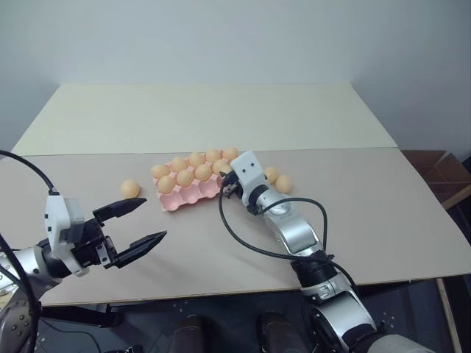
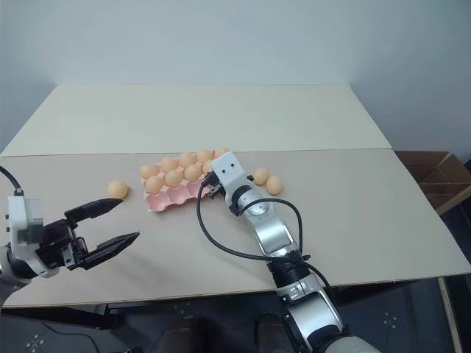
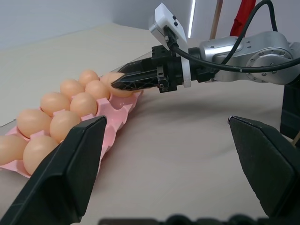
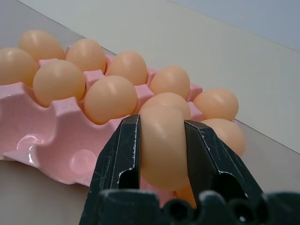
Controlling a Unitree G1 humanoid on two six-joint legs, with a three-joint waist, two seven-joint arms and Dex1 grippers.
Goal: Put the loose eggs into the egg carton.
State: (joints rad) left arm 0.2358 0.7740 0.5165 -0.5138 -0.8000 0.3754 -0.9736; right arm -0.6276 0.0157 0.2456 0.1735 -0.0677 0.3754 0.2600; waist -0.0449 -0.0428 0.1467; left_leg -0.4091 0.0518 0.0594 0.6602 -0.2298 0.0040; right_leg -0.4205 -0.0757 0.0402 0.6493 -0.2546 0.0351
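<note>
The pink egg carton point(image 1: 193, 195) lies at the table's middle, with several eggs in its two far rows and its near row of cups bare point(image 4: 56, 150). My right gripper point(image 1: 225, 179) hovers over the carton's right end, shut on a pale orange egg point(image 4: 163, 152) held between its black fingers point(image 4: 123, 154). One loose egg point(image 1: 130, 188) rests on the table left of the carton. Two more loose eggs point(image 1: 271, 174) point(image 1: 283, 184) lie just right of it, behind my right wrist. My left gripper point(image 1: 153, 218) hangs open and holds nothing, near the front left, apart from the carton.
The table is two boards, a pale far one point(image 1: 213, 118) and a tan near one point(image 1: 383, 213). A black cable point(image 1: 243, 243) loops along my right forearm. A cardboard box point(image 1: 441, 176) sits off the table's right edge.
</note>
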